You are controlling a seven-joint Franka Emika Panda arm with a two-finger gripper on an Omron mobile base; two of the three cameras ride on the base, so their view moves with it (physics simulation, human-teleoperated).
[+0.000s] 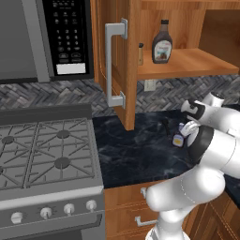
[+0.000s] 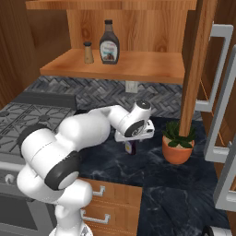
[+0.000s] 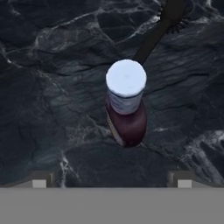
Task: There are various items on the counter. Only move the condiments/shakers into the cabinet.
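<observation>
The small dark bottle with a pale cap [image 3: 126,79] stands upright on the black marbled counter [image 3: 52,87]. My gripper [image 3: 110,181] hangs open short of it, the bottle ahead of the fingertips, touching nothing. The side views show the bottle [image 1: 178,139] [image 2: 130,148] close to the hand [image 2: 134,137]. The tan shaker [image 2: 87,52] [image 1: 140,54] and the brown syrup bottle [image 2: 109,42] [image 1: 162,44] stand on the shelf of the open wooden cabinet [image 2: 120,69] [image 1: 192,63].
A green plant in an orange pot [image 2: 177,144] stands to the right of the bottle. A slim dark object [image 3: 159,28] [image 1: 166,124] lies just beyond it. The cabinet door [image 1: 117,61] hangs open over the counter. The gas stove [image 1: 42,150] is at the left.
</observation>
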